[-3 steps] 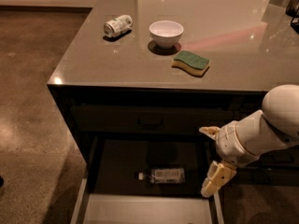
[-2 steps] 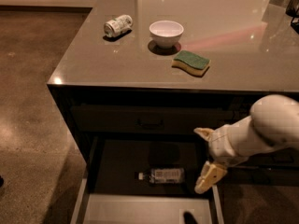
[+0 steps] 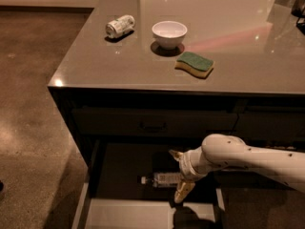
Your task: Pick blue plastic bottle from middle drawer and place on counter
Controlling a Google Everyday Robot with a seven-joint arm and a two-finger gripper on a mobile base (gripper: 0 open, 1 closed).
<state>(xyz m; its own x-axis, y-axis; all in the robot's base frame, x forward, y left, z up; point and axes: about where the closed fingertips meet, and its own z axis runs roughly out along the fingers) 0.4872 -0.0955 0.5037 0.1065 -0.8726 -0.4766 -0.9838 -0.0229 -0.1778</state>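
Observation:
The blue plastic bottle (image 3: pixel 162 179) lies on its side on the dark floor of the open middle drawer (image 3: pixel 119 173), white cap pointing left. My gripper (image 3: pixel 180 175) hangs inside the drawer at the bottle's right end, open, with one finger behind the bottle and the other in front of it. The white arm reaches in from the right. The pale front panel of the drawer (image 3: pixel 126 214) is at the bottom. The counter (image 3: pixel 143 61) lies above.
On the counter sit a dented silver can (image 3: pixel 119 26) on its side, a white bowl (image 3: pixel 169 33) and a green-yellow sponge (image 3: pixel 194 63). A shut dark-fronted drawer with a black handle (image 3: pixel 151 126) is above the open one. Brown floor lies to the left.
My gripper has moved left and down into the drawer, from right of the bottle to its right end. The bottle has not moved.

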